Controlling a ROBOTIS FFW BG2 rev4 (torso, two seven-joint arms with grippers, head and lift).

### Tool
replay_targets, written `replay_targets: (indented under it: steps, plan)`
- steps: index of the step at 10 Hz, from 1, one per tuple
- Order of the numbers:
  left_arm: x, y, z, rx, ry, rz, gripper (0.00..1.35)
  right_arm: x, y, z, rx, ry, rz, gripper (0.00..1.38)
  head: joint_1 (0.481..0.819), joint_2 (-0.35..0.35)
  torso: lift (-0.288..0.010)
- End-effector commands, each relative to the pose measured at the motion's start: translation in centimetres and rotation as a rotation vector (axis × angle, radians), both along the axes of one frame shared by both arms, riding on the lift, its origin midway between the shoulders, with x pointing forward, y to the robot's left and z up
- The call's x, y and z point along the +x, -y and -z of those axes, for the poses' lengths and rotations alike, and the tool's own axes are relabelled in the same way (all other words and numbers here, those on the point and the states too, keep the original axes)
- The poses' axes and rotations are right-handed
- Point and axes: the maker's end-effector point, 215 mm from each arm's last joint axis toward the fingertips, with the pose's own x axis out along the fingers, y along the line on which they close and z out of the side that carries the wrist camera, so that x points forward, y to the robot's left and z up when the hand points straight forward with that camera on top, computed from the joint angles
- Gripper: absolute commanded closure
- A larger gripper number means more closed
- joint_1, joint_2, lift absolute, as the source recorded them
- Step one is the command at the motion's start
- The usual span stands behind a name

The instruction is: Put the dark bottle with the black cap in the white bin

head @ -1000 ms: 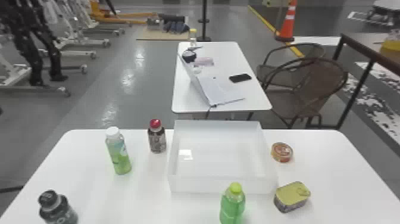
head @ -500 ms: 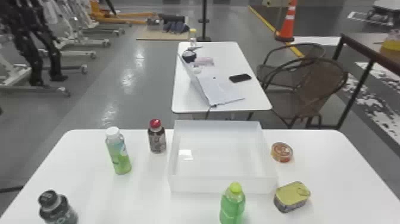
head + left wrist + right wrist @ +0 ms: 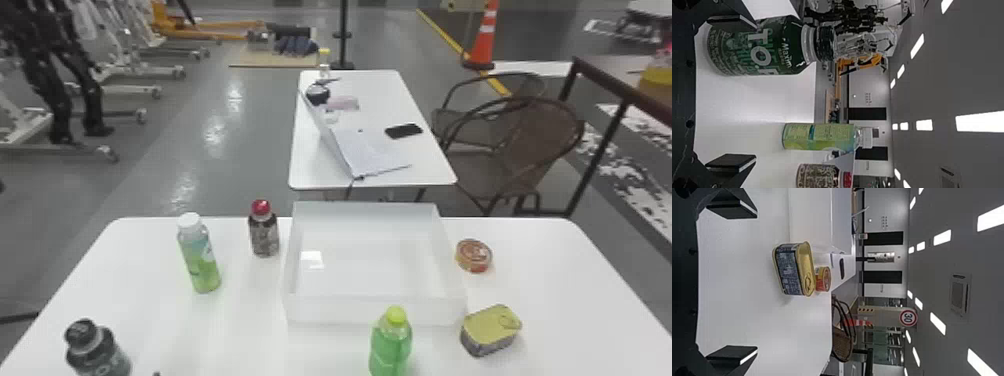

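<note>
- Dark bottle [image 3: 97,352]: upright, table's [image 3: 240,340] near left.
- Left gripper [image 3: 730,94]: fingers apart, probably off-centre; shift left before closing.
- White-capped bottle [image 3: 200,265]: carry well clear.
- White bin [image 3: 375,311]: lower gently inside.
- Right gripper [image 3: 742,282]: fingers apart, unneeded.

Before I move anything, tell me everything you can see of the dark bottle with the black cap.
The dark bottle has a ridged black cap, a pale neck ring and a dark green body with white lettering, glossy at the shoulder. It stands upright on the white table, in the near left area, its cap on. One finger of the open left gripper overlaps it in the wrist view; I can't tell whether they touch.
</note>
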Motion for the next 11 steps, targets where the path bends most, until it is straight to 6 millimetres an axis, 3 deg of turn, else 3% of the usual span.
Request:
replay_targets:
  steps: [1,6,11]
  plan:
    - [0.8,-0.7,0.1,0.004,-0.003,-0.047,0.13,0.0,0.0,0.0,0.001,0.0,0.0,0.09,0.549,0.0,-0.1]
    - [3.2,-1.5,0.2,-0.063,0.028,-0.216,0.13,0.1,0.0,-0.1,0.007,0.002,0.004,0.09,0.549,0.0,-0.1]
    - [2.6,-2.9,0.7,-0.119,0.029,-0.385,0.13,0.1,0.0,0.0,0.01,0.002,0.007,0.09,0.549,0.0,-0.1]
